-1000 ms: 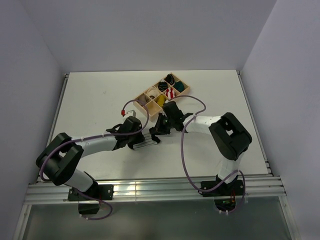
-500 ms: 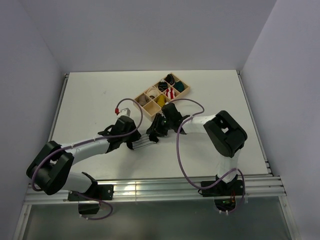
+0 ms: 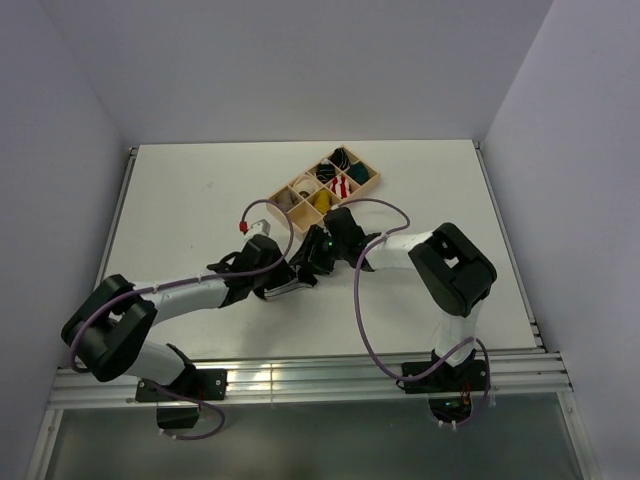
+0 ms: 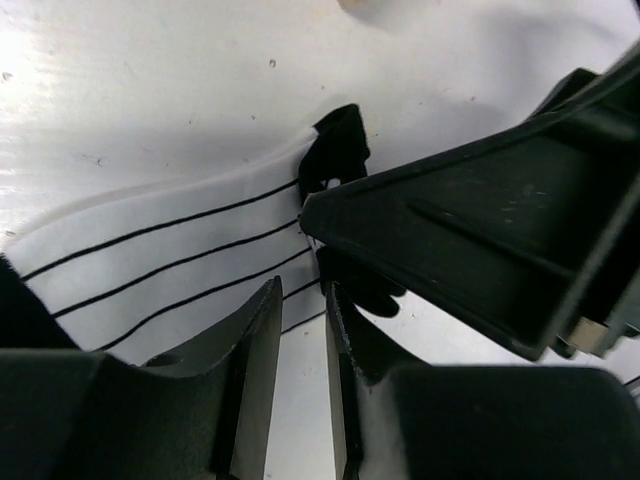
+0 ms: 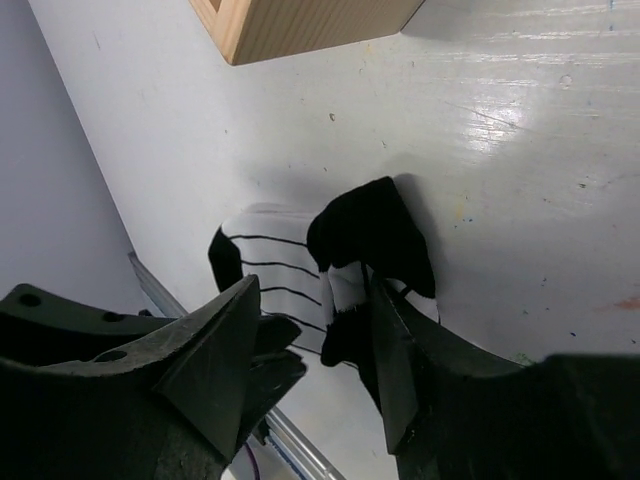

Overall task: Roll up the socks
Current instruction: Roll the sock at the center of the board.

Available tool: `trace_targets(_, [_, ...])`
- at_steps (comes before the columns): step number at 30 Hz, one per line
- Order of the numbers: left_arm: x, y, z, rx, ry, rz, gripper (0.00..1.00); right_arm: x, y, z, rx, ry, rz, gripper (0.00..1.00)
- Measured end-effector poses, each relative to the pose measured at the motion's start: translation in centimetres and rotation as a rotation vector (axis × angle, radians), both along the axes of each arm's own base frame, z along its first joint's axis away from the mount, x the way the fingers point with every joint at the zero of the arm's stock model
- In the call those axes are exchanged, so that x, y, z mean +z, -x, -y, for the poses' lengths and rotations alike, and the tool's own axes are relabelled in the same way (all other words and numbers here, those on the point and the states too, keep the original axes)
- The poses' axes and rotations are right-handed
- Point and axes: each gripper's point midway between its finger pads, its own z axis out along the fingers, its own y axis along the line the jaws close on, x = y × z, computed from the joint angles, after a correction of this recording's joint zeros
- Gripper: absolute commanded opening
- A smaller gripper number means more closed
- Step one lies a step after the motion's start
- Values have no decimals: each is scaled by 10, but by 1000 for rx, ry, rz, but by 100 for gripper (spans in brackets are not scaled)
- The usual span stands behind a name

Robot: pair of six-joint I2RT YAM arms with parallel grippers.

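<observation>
Well, the two arms meet mid-table, just off the near corner of the wooden tray [image 3: 376, 180], which sits slantwise toward the back. The table [image 3: 180, 200] has plenty of bare surface to the left, the right and along the far wall; walls close in three sides and a metal rail runs along the near edge.

I count one loose sock, the striped sock [image 4: 170, 250]. It lies flat between the grippers, with its black end folded up.

The right gripper [image 5: 310, 290] stands with its jaws well apart, straddling that black fold. The left gripper [image 4: 300, 290] is down at the sock's edge with only a slim gap between its jaws; I can't tell whether they nip the cloth.

I make out several bundles in the tray, among them a black-and-white bundle [image 3: 340, 158], a teal bundle [image 3: 358, 175], a red-and-white bundle [image 3: 341, 186] and a yellow bundle [image 3: 321, 201].
</observation>
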Motion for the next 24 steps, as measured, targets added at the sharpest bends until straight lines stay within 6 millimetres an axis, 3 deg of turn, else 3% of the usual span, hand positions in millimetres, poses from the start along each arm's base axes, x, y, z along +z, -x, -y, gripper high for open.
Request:
trace_targets(5, [-11, 1, 6, 17, 10, -33, 28, 0, 0, 0, -7, -1, -4, 54])
trace_targets(14, [-5, -7, 15, 73, 66, -12, 25, 0, 0, 0, -20, -11, -17, 55])
trace_targets(24, [-32, -12, 12, 160, 51, -59, 7, 7, 1, 0, -16, -20, -8, 56])
